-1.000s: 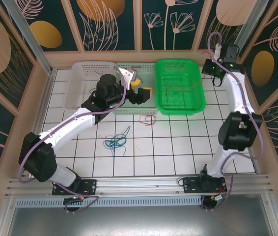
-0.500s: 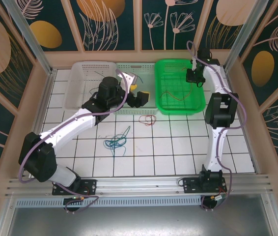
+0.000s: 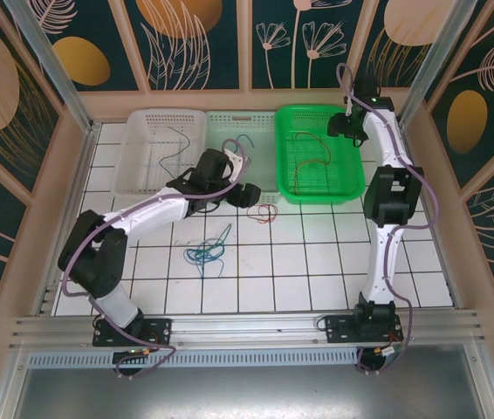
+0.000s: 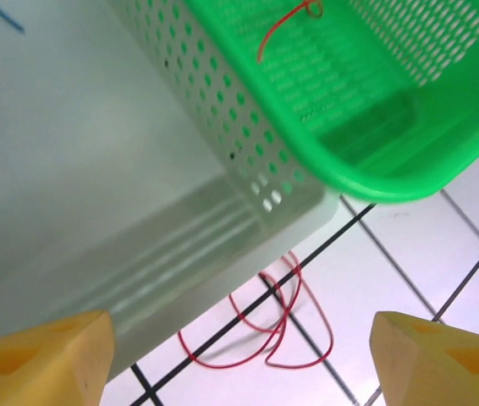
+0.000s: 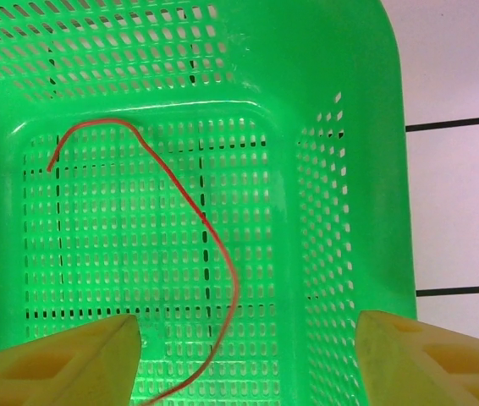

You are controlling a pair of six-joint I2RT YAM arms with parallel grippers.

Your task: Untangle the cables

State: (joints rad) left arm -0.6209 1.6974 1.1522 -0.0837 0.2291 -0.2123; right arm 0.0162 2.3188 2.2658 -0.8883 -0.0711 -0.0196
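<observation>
Left arm [image 3: 142, 212] retracted, fingers [image 4: 41, 355] spread over red cable [image 3: 266, 212].

Left tool [image 3: 249, 195] near red cable loop [image 3: 266, 211], blue-teal cable tangle [image 3: 209, 252] on white tiles [image 3: 317, 262]

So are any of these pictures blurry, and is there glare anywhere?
Left wrist: the white basket up close is soft and washed out, the red cable on the tiles sharper. Right wrist: crisp, with a bright sheen on the green basket. Top external: evenly lit, sharp.
</observation>
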